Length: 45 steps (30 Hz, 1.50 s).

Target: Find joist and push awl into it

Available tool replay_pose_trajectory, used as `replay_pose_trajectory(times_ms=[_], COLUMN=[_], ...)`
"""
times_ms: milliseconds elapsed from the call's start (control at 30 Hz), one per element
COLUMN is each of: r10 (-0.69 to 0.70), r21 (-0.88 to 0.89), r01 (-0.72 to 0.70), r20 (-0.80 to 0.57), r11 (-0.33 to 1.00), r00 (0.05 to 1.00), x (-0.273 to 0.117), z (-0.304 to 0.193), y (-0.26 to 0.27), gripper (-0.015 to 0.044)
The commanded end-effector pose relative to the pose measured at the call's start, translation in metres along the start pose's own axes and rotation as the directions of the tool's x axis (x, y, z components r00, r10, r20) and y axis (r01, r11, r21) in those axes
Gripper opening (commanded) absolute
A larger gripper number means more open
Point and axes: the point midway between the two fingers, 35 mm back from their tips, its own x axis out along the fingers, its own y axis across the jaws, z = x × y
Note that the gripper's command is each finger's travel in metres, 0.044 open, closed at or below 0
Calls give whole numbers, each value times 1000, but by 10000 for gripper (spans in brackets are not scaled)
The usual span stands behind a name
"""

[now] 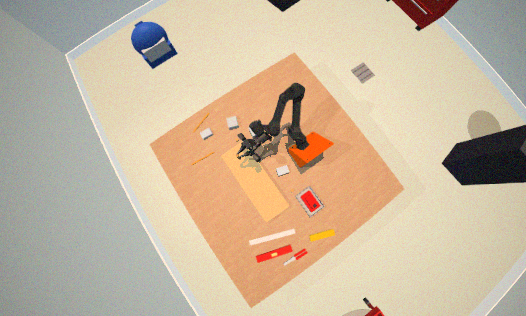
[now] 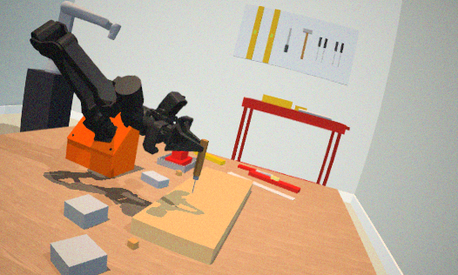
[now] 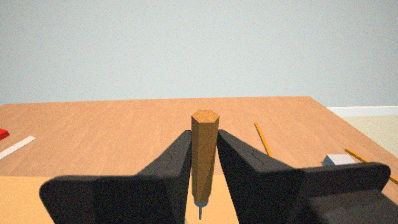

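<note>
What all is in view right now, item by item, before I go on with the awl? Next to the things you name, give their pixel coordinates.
Awl (image 2: 199,164) (image 3: 204,160): one, brown handle, point down above the panel
Floor panel (image 1: 263,192) (image 2: 203,200): one, pale yellow-orange, on the table
Stud finder (image 1: 310,200) (image 2: 179,157): one, red, in the tray
Tray (image 1: 317,210) (image 2: 163,161): one, grey, beside the panel
Blocks: four, pale grey, around the panel and arm
Sticks: two, orange, beyond the panel
Strip (image 1: 272,237): one, white, past the panel's end
Level (image 1: 265,256): one, red, beside the strip
Bar (image 1: 322,235): one, yellow, near the level
Helmet (image 1: 148,35): one, blue, on the floor
Bench (image 2: 290,111): one, red, by the wall
Arm (image 1: 296,112) (image 2: 90,70): one, black, on an orange base
Pincer (image 2: 203,147) (image 3: 203,135): one, black, shut on the awl
</note>
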Motion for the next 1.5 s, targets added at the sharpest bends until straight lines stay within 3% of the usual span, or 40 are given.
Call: replay_pose_trajectory(times_ms=[0,1467], r10=[-16,-16], r21=[-23,-24], r01=[17,17], r20=[36,36], r11=[1000,1000], r00=[999,999], x=[-3,1], z=[5,-15], y=[-4,-4], gripper=[0,0])
